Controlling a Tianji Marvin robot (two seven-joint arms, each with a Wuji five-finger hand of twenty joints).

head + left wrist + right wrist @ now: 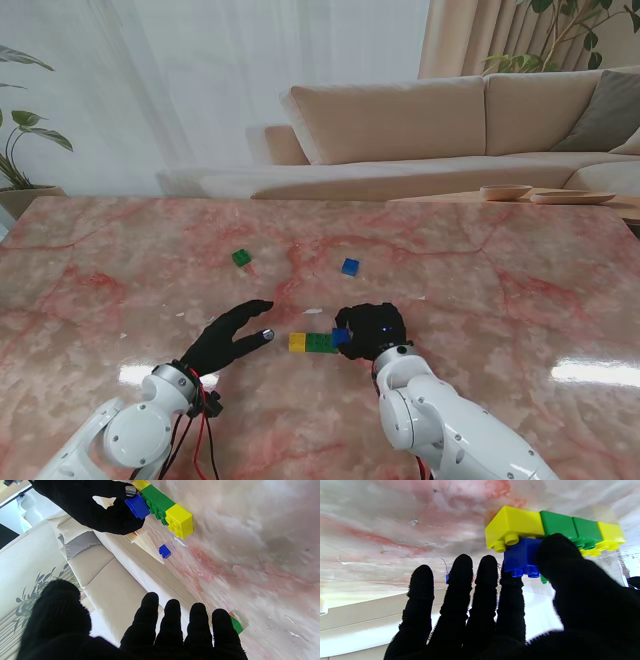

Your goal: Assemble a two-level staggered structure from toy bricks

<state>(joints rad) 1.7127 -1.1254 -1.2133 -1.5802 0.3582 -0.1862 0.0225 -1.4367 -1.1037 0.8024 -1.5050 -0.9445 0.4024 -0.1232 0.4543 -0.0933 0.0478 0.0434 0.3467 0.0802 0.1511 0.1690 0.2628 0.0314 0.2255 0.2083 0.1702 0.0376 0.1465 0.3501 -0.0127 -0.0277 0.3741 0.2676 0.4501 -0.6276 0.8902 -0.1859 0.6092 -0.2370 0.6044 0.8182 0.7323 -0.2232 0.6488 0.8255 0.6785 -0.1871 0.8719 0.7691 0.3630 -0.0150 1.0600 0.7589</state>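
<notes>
A row of bricks lies on the marble table [480, 300]: a yellow brick [298, 342] at its left end, two green bricks [320, 343] beside it, and the rest hidden under my right hand [370, 330]. The right wrist view shows the whole row: yellow [512, 526], two green [557, 525], yellow [610, 532]. My right hand is part open around a blue brick [521, 556], thumb and forefinger on either side of it at the row's studs over the yellow-green seam. The left hand [228, 338] rests open, just left of the row, touching nothing.
A loose green brick [241, 258] and a loose blue brick [350, 266] lie farther from me, apart from the row. A sofa [450, 120] stands beyond the table's far edge, with wooden dishes [545, 193] on a side table at the right.
</notes>
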